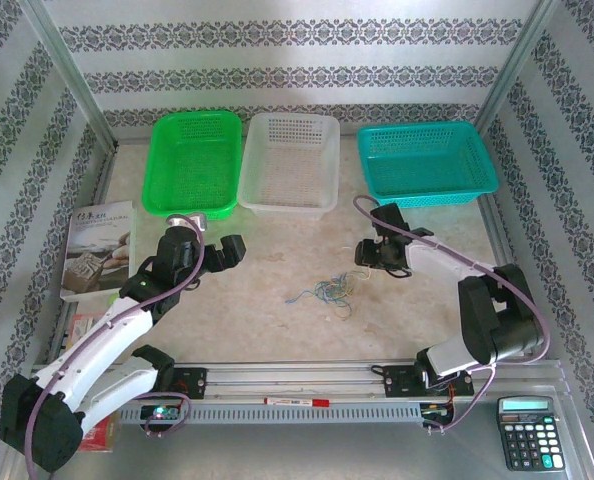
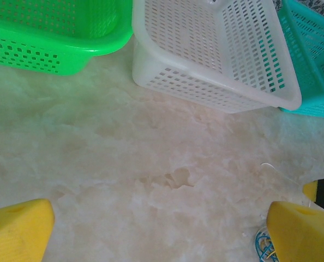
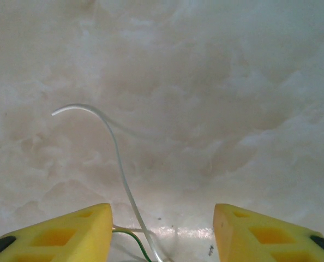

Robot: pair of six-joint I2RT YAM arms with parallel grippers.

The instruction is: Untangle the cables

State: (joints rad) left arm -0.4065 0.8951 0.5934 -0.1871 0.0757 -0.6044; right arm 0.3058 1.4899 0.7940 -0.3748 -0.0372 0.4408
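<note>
The cables (image 1: 325, 291) lie as a small wispy tangle of blue, green and pale strands on the marble table between the two arms. My left gripper (image 1: 220, 253) hovers open to their left; a bit of blue strand (image 2: 263, 244) shows beside its right yellow finger (image 2: 301, 229). My right gripper (image 1: 373, 256) stands open just up and right of the tangle. A white strand (image 3: 115, 153) curls up between its yellow fingers (image 3: 58, 234), with a green strand (image 3: 135, 240) low by the left one. Neither gripper holds anything.
Three baskets line the back: green (image 1: 193, 163), white (image 1: 291, 162), teal (image 1: 426, 163). A booklet (image 1: 98, 248) lies at the left edge, a calculator (image 1: 529, 432) at the near right. A rail with a red pen (image 1: 297, 401) runs along the front.
</note>
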